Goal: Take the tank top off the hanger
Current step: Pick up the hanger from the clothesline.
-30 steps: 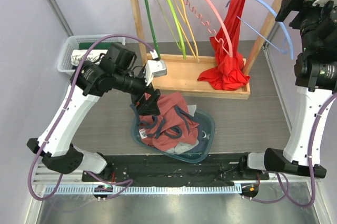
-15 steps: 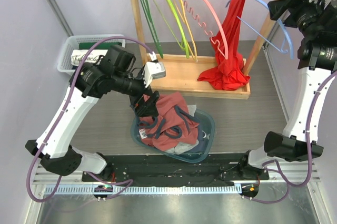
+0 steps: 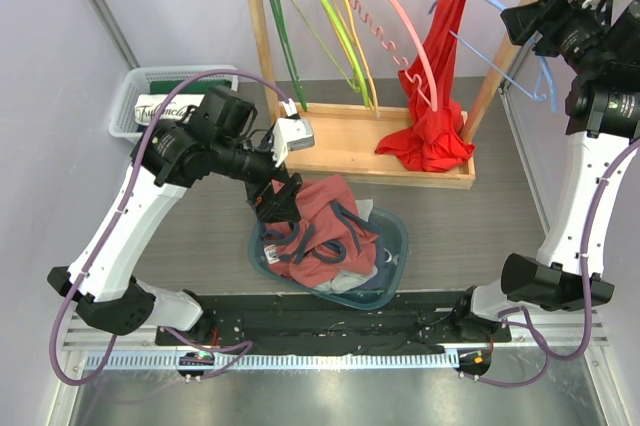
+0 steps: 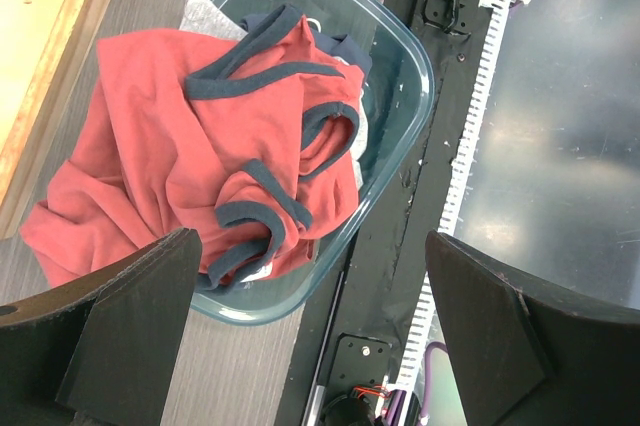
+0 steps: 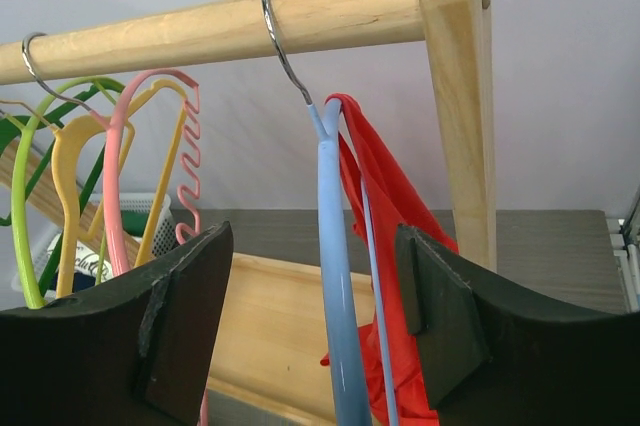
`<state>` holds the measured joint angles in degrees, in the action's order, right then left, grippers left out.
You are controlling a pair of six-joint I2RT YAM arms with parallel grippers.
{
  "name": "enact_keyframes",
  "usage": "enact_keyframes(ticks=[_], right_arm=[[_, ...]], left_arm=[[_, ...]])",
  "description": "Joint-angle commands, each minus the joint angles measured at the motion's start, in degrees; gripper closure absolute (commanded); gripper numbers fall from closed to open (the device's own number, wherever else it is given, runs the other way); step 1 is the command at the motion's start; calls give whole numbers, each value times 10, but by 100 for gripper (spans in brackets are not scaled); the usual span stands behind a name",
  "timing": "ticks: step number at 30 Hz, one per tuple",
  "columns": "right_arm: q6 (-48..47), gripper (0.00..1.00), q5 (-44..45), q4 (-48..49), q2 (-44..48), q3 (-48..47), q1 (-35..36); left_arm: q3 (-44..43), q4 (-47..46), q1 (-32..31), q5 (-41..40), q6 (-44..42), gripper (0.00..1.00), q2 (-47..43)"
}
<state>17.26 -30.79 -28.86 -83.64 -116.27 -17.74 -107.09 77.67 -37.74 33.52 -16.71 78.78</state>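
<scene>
I'm closing the right gripper [image 5: 315, 318], still empty, just by the blue hanger [image 5: 336, 276], where the red tank top [image 5: 388, 218] is hanging, while the left gripper [image 4: 315, 318] is hovering agape, empty, over the basin [image 4: 416, 58].

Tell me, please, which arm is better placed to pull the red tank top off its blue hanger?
Right. The right claw is closing at the rail, facing the blue hanger that carries the red tank top. The left claw hangs open over the basin of clothes, far from that rail.
</scene>
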Motion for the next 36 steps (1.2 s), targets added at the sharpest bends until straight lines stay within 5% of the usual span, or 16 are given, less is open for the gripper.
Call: enact_keyframes(ticks=[1,14,28,32,36], right_arm=[[0,28,-14,-22,1,-10,-2],[-56,35,11,-95,-14,-34,32],[-112,72,100,-141,-29,-31,98],[-142,73,100,-75,10,51,115],[-161,83,109,104,79,188,118]], left_arm=[[-5,0,6,3,1,0,-13],[-15,-3,12,11,10,0,-6],[-29,-5,15,23,15,0,1],[-29,-5,17,23,16,0,1],[-27,-5,17,23,15,0,0]])
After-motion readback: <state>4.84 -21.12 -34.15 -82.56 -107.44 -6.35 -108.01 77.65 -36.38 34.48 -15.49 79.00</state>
